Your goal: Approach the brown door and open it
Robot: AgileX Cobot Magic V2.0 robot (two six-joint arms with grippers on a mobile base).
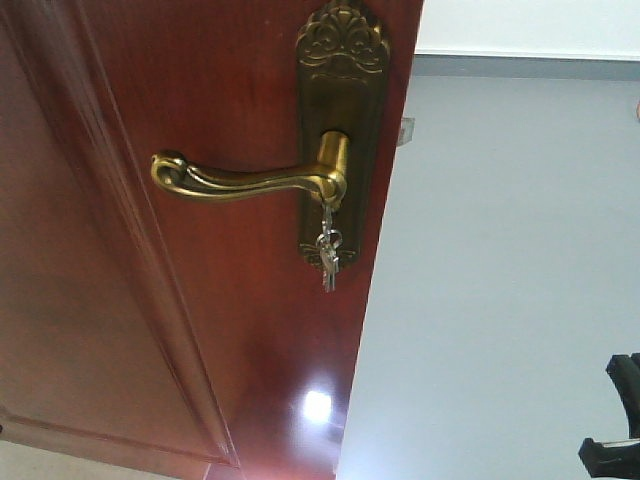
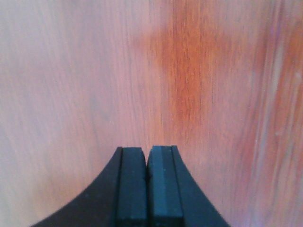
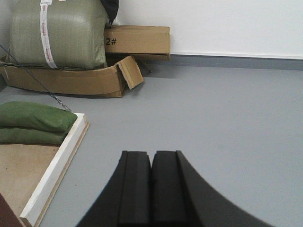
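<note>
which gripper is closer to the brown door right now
Left. The left gripper, jaws shut, points straight at the brown door, whose wood grain fills its wrist view. The right gripper, also shut, faces open grey floor instead.

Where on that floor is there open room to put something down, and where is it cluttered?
Open: the grey floor from the white-edged board across to the wall. Crowded: the far left corner, with cardboard boxes, a big green sack and green sandbags.
</note>
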